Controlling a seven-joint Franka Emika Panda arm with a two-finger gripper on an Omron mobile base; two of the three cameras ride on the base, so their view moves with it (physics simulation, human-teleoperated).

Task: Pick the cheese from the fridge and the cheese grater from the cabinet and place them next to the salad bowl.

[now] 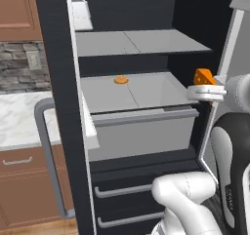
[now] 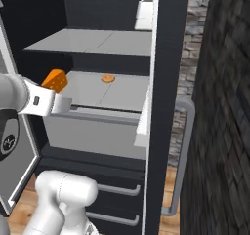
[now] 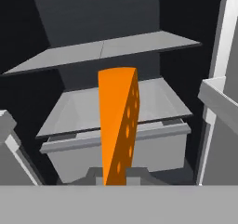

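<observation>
Jaws clamped tight on cheese (image 3: pixel 118 125), wedge standing up from gripper (image 3: pixel 114 174) outside open fridge (image 1: pixel 146 44). Looks light, stiff, smooth-sided; grip low across flat faces seems safest. Beyond jaws: grey shelf, orange disc (image 1: pixel 120 80) lying flat.

Orange holed cheese (image 3: pixel 118 125) wedge stands upright, raised before the open black fridge's (image 1: pixel 136 41) grey shelves
</observation>
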